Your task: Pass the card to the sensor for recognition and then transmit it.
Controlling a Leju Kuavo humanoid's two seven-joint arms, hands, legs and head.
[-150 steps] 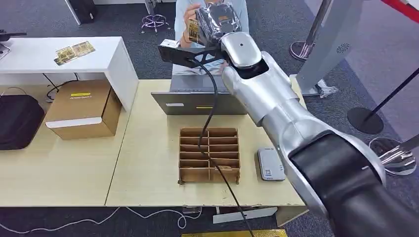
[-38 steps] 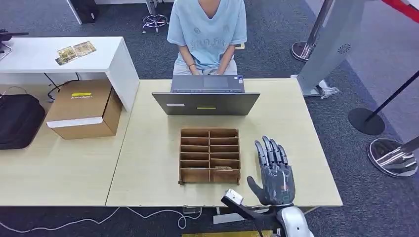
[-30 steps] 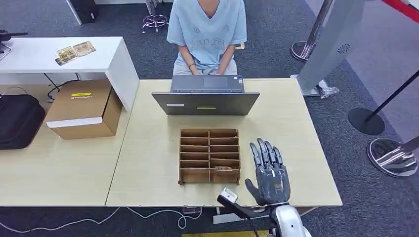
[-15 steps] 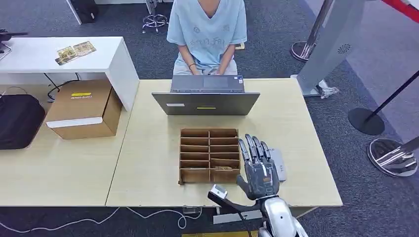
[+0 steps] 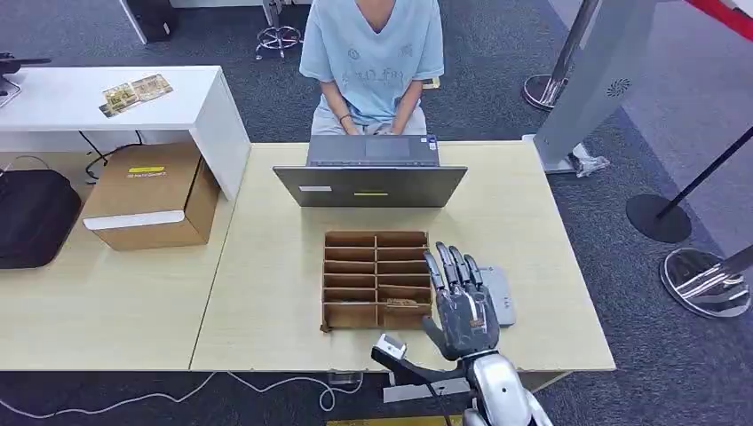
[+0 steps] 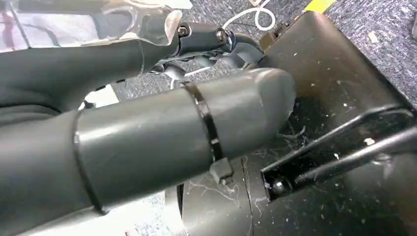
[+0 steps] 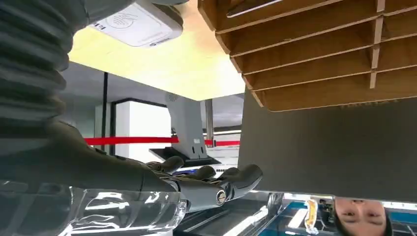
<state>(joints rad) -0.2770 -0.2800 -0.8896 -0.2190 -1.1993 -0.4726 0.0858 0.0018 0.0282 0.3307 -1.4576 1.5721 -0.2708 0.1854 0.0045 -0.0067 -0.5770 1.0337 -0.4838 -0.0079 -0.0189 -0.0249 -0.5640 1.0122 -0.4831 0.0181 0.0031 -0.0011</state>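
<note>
Beside the right hand [image 5: 463,306], fingers spread and holding nothing, lies the sensor [image 5: 499,293].

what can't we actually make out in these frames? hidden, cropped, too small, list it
- Card reader: head view, right hand covers its near-left part.
- Card in the organizer's front slot: head view, too small to read.
- Left hand: head view, out of frame.
- Person: head view, cut off by the top edge.
</note>
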